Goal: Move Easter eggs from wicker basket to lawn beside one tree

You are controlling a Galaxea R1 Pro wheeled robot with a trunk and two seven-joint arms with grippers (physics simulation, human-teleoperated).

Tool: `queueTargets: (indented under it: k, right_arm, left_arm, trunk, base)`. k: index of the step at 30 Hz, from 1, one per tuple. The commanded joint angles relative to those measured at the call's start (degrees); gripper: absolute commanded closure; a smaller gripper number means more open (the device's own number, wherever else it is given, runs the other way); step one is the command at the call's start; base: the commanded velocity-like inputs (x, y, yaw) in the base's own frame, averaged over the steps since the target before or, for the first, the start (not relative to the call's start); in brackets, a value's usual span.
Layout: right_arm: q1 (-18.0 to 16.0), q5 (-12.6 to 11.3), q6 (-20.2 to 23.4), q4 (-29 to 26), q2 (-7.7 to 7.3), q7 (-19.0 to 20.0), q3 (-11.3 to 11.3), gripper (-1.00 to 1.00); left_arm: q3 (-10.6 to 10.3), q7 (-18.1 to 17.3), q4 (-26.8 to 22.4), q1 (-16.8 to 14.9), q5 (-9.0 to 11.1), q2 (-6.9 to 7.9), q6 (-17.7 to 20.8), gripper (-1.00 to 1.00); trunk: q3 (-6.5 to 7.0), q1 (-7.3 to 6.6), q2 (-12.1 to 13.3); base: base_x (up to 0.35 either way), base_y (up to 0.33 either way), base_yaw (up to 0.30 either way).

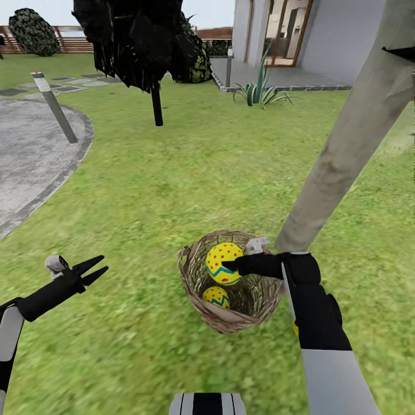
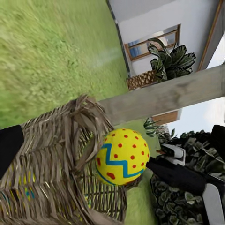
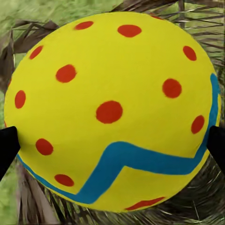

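The wicker basket (image 1: 230,314) stands on the lawn (image 1: 173,190) at the foot of a pale tree (image 1: 346,144). My right gripper (image 1: 233,266) is shut on one yellow Easter egg (image 1: 222,260), holding it at rim height over the basket. In the right wrist view that egg (image 3: 112,112) sits between the dark fingertips (image 3: 7,150). A second egg (image 1: 216,297) lies deeper in the basket. My left gripper (image 1: 98,268) hangs open and empty over grass to the basket's left. The left wrist view shows the basket (image 2: 47,173), the held egg (image 2: 123,157), the right gripper (image 2: 164,168) and the trunk (image 2: 164,96).
A thin black-trunked dark tree (image 1: 155,104) stands farther back on the lawn. A grey paved path (image 1: 34,155) with a bollard (image 1: 55,106) curves at the left. A spiky plant (image 1: 259,92) and the house (image 1: 323,34) are at the back right.
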Motion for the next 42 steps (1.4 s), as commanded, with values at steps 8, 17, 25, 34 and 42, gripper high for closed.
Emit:
queueTargets:
  k: [8,17,25,34,42]
  right_arm:
    - [0.0,0.6,0.1,-0.3,0.14,12.6,-9.4,1.0]
    - [0.0,0.2,-0.4,-0.3,0.09,29.1,-27.1,1.0]
    - [0.0,0.2,-0.3,0.2,-1.35,41.8,-38.4,1.0]
    - [0.8,0.2,-0.3,0.4,-4.96,42.1,-42.5,1.0]
    - [1.9,0.2,-0.3,0.6,-6.98,42.0,-46.3,1.0]
  left_arm:
    - [0.0,-0.1,0.0,-0.1,-0.1,-0.03,0.3,-1.0]
    - [-0.1,-0.1,0.3,-0.1,-0.1,-0.08,0.3,-1.0]
    - [-0.1,0.0,0.3,-0.1,-0.1,-0.08,0.3,-1.0]
    - [-0.2,0.0,0.0,-0.1,-0.1,-0.17,0.3,-1.0]
    - [-0.2,0.0,0.0,-0.1,0.0,-0.3,0.2,-1.0]
  trunk:
    - [1.74,-0.21,0.1]
    - [3.73,-0.44,0.2]
    - [5.5,-0.65,0.3]
    - [7.5,-0.88,0.4]
    - [9.05,-1.06,0.5]
  base:
    - [-0.163,0.0,0.0]
    - [-0.082,0.0,0.0]
    - [-0.33,0.0,0.0]
    - [-0.146,0.0,0.0]
    - [-0.233,0.0,0.0]
